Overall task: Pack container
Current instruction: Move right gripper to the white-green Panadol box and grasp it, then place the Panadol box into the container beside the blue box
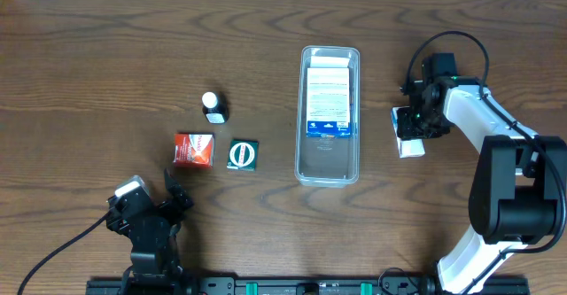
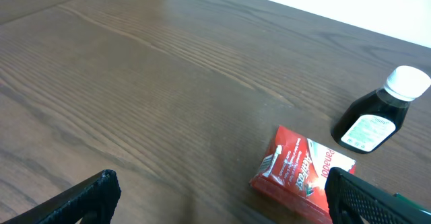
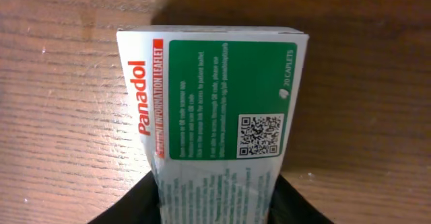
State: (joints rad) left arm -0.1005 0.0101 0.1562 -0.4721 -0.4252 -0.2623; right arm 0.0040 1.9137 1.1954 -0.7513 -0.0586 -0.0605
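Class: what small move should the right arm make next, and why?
Probably lift straight up. The right gripper clasps the Panadol box by both sides, but the box is on the table beside the container, not yet packed.

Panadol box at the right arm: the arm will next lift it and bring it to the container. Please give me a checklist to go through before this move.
1. Panadol box sits between the jaws of the right gripper: ok.
2. Grip is firm enough to lift: cannot tell; the contact lies at the edge of the wrist view.
3. Free room in the container: ok; a white and blue box fills the far half, the near half is bare.
4. Way from box to container: ok; only bare table lies between.
5. Left gripper out of the way: ok; it is open, at the near left.
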